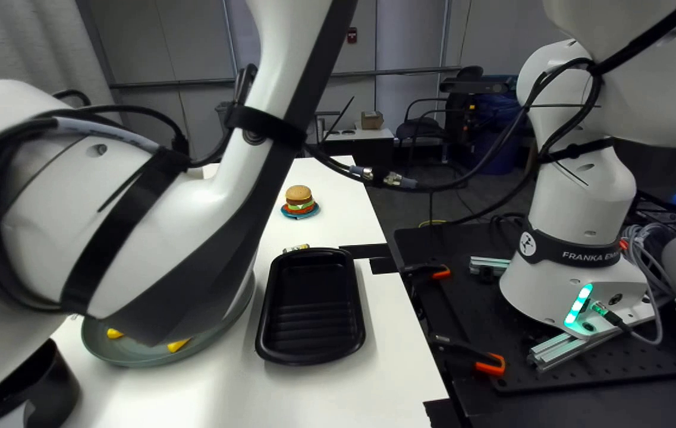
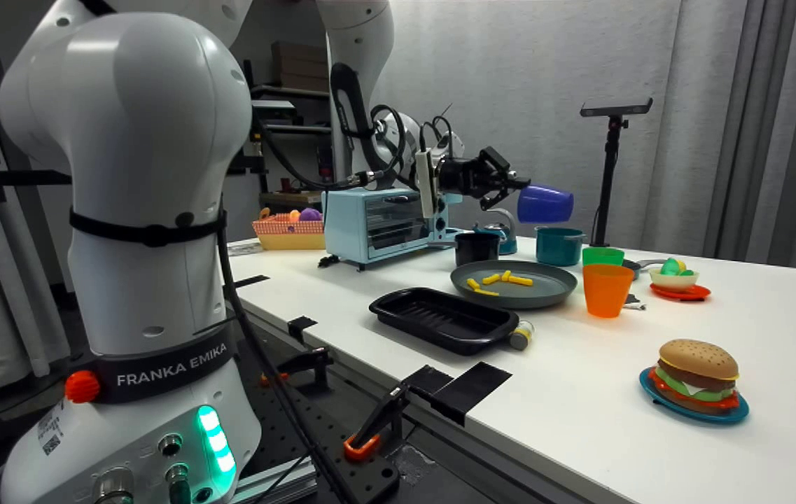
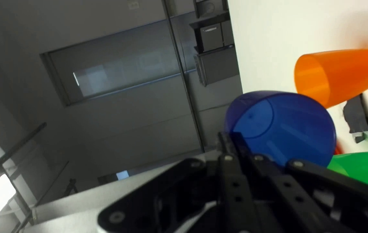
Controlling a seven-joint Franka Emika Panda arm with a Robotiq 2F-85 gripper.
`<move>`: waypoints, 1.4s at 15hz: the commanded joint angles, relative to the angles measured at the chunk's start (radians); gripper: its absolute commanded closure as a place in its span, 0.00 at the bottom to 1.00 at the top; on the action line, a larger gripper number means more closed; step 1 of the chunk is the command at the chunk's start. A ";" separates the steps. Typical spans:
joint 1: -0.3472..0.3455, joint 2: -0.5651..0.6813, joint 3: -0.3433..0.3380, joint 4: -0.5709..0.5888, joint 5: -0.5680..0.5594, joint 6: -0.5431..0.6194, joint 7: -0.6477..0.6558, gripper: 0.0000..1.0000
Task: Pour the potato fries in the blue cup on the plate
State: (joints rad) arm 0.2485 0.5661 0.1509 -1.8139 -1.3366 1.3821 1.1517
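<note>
Holding: fingers (image 3: 234, 174) clamped on the rim of the blue cup (image 2: 545, 204).
Cup pose: tipped on its side, raised off the table (image 2: 594, 378), right of centre in an exterior view.
Fries (image 2: 520, 281): yellow sticks, on the plate (image 2: 550, 283), also right of centre there.
Orange cup (image 2: 606, 290): upright, just right of the plate.
Black tray (image 2: 440, 315): on the table, below-left of the plate.
</note>
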 commanded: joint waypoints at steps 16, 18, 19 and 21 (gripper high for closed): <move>0.003 0.044 -0.026 0.105 0.352 0.210 0.475 0.99; 0.006 0.045 -0.033 0.105 0.350 0.227 0.517 0.99; 0.007 0.045 -0.035 0.104 0.349 0.233 0.534 0.99; 0.005 0.045 -0.036 0.102 0.349 0.254 0.566 0.99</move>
State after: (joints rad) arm 0.2480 0.5981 0.1289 -1.7347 -1.0113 1.6077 1.6614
